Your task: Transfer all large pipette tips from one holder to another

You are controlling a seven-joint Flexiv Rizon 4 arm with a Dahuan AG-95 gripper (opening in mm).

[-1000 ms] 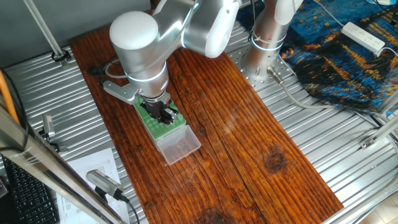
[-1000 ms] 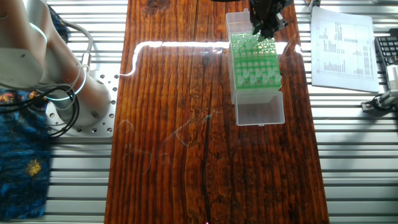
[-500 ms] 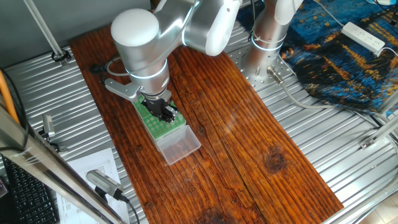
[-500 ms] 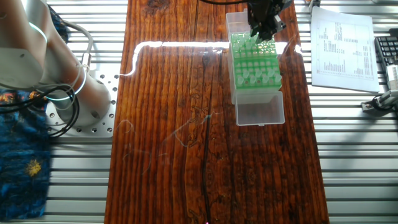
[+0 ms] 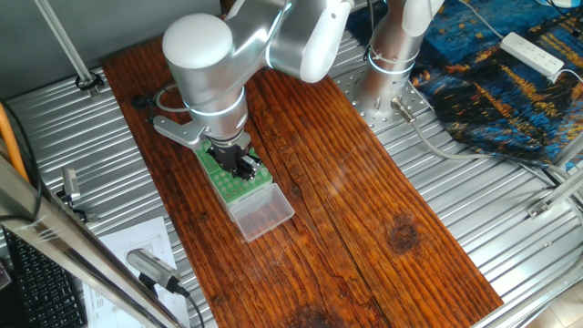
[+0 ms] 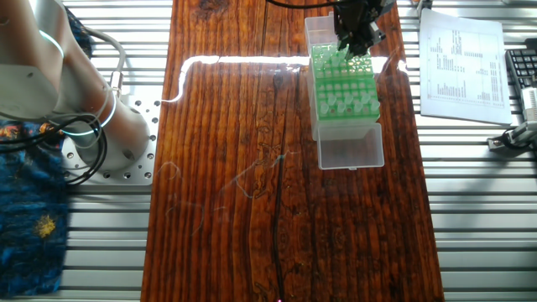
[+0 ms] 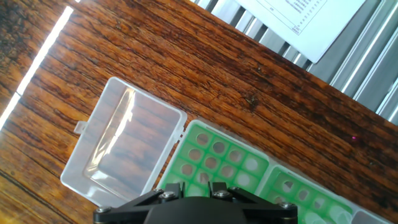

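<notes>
Jaws: spread not discernible; my gripper hung low over the green rack. Large pipette tips: seated in the rack's holes, wide ends up; judged light, thin-walled, slippery, best pinched just below the collar. Clear lid: open alongside. Arm: wrist pointed straight down.

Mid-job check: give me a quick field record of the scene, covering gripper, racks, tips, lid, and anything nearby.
gripper: low over the far end of the green rack, open or shut not visible
green rack: on the wooden table, two green sections side by side in the hand view
large pipette tips: pale cones standing in the rack's holes; count unclear
clear lid: hinged open, lying flat beside the rack
printed sheet: on the metal surface beside the table
</notes>
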